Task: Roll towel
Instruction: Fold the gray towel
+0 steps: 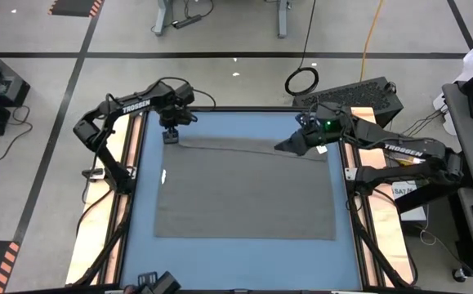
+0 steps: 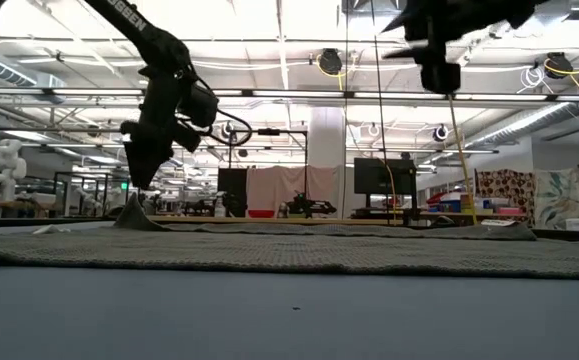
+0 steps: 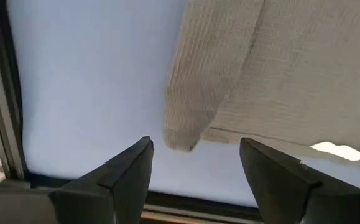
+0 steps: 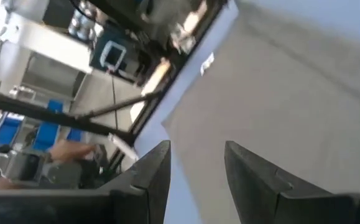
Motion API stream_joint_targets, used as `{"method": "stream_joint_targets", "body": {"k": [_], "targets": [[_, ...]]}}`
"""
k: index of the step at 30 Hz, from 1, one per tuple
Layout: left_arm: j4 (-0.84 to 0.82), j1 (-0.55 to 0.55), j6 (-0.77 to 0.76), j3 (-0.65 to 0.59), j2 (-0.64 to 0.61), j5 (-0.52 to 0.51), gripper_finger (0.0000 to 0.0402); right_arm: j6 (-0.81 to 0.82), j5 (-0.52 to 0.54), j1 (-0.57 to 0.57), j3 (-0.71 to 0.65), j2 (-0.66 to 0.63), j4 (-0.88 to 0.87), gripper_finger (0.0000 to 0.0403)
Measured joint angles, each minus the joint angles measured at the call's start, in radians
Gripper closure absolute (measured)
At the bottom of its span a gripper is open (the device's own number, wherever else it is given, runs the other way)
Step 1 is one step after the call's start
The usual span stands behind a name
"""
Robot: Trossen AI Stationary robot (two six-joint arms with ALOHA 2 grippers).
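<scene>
Spread flat on the blue tabletop (image 1: 142,204) was the plain dark grey soft cloth towel (image 1: 244,192), with its far edge folded over a little and one far corner bunched up. Right over that bunched corner hung the left gripper (image 1: 171,136), fingers apart and holding nothing, corner lying just past the fingertips (image 3: 143,149). Up above the other far corner hung the right gripper (image 1: 289,145), off the cloth, fingers a little apart and empty.
</scene>
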Motion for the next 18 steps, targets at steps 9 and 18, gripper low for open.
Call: {"method": "stream_joint_targets", "body": {"k": [9, 18], "targets": [[0.111, 0.000, 0.075, -0.073, 0.000, -0.066, 0.0155, 0.031, 0.204, 0.096, 0.076, 0.000, -0.056, 0.0261], [0.177, 0.000, 0.126, -0.147, 0.000, -0.083, 0.0222, 0.104, 0.314, 0.206, 0.076, 0.000, -0.060, 0.0261]]}}
